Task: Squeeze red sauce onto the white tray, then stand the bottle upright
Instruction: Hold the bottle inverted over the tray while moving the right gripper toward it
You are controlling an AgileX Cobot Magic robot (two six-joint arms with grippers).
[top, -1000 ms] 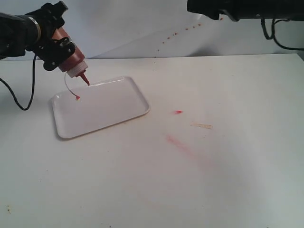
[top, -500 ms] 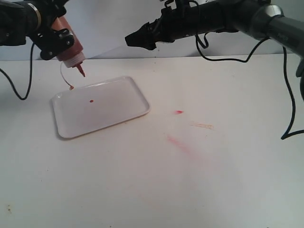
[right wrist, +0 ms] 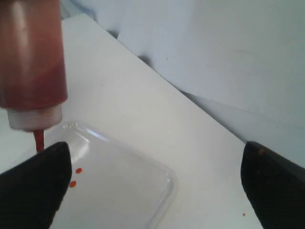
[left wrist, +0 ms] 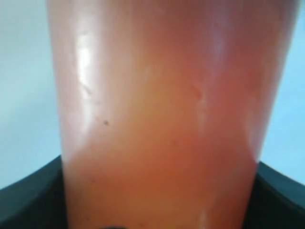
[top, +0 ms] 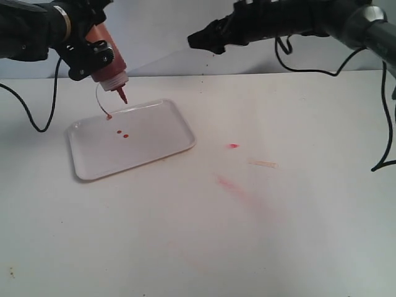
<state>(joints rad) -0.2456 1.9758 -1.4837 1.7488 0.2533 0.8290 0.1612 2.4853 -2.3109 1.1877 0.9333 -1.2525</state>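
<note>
Left claw (top: 91, 54) grips the squeeze bottle (top: 112, 64) nozzle-down over the white tray (top: 158, 133), which bears red sauce drops (top: 125, 135); right claw (top: 200, 41) gapes open.

Bright, even light, faint shadows — left wrist view blurred, glary.

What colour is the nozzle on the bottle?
Red. The nozzle of the bottle points down over the tray, clearest in the exterior view.

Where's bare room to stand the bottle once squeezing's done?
Widest bare patch: the table in front of the white tray, left of the pink smear. Also right of the tan streak. Crowded: the tray's far end, under the bottle and its red sauce drops.
</note>
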